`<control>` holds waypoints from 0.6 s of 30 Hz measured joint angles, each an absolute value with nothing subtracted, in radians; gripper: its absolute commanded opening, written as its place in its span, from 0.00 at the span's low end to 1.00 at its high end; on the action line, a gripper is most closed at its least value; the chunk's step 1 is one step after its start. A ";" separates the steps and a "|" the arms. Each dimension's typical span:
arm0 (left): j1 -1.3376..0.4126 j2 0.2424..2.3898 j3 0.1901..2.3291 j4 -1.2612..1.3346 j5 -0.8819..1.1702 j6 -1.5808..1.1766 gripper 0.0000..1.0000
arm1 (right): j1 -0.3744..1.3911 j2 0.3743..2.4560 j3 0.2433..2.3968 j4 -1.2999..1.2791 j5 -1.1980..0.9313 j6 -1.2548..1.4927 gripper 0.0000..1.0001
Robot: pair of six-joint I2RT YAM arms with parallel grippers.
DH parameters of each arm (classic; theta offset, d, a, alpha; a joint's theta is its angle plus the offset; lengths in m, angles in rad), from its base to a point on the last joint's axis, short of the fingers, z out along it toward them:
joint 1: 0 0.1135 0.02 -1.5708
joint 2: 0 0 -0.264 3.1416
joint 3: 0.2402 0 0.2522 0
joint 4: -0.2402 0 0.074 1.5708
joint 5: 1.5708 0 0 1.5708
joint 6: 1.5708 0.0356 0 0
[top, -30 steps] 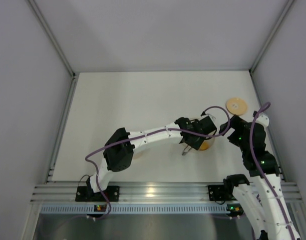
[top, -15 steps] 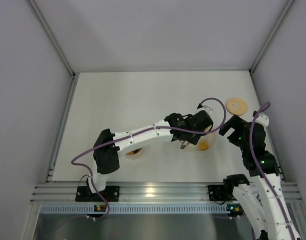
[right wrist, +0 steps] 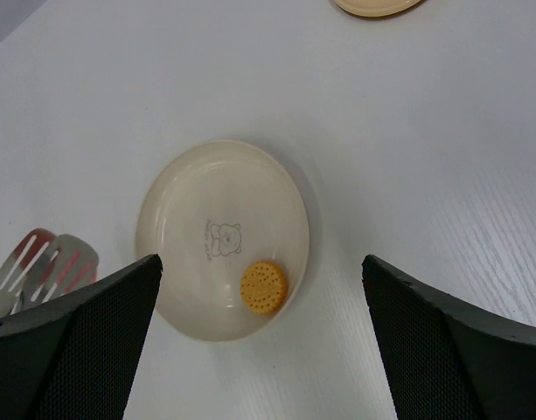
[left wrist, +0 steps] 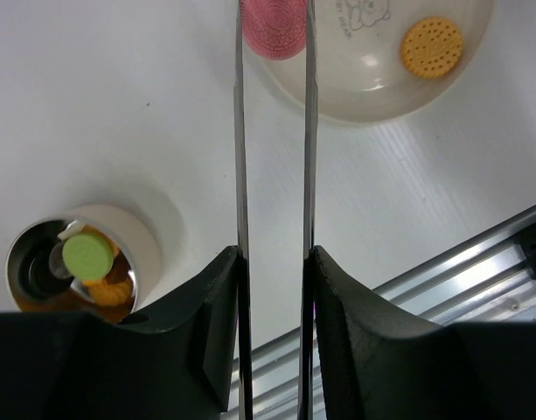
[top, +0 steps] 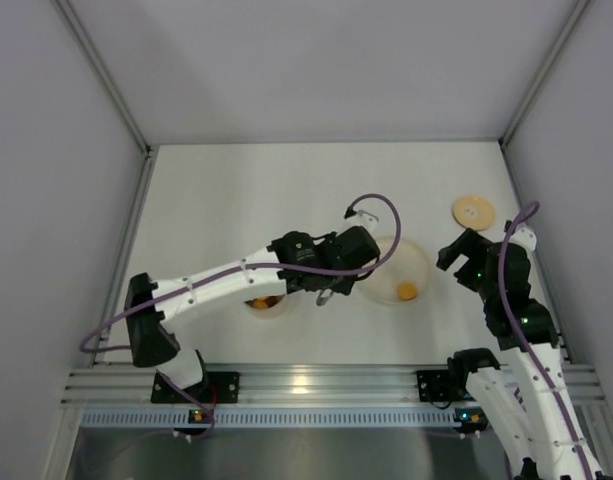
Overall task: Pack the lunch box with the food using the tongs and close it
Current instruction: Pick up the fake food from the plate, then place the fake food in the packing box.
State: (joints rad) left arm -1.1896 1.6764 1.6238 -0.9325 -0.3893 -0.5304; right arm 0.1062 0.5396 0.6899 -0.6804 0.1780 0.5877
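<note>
My left gripper (left wrist: 274, 254) is shut on the slim metal tongs (left wrist: 240, 131). A round pink piece of food (left wrist: 274, 31) is pinched between the tong tips, above the table between the lunch box and the pale plate (top: 411, 255). The steel lunch box (left wrist: 143, 262) stands open at lower left of the left wrist view, holding a green piece (left wrist: 86, 255) and orange pieces. One orange biscuit (right wrist: 263, 284) lies on the plate. The tan wooden lid (top: 473, 211) lies on the table at the far right. My right gripper (right wrist: 260, 261) hangs open and empty to the right of the plate.
White walls enclose the table on the left, back and right. An aluminium rail (top: 316, 382) runs along the near edge, where both arm bases stand. The left arm reaches diagonally across the table's near middle.
The left arm has swung left from over the plate toward the lunch box, carrying the tongs with the pink piece. The right arm has stayed still.
</note>
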 measured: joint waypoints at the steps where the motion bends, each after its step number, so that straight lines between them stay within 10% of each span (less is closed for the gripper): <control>1: -1.190 1.634 1.592 -0.946 -0.396 -0.542 0.40 | 0.106 0.542 0.689 -0.680 0.174 0.588 0.95; 18: -1.190 1.089 1.215 -1.194 -0.496 -0.792 0.40 | 0.106 0.578 0.680 -0.646 0.159 0.588 0.95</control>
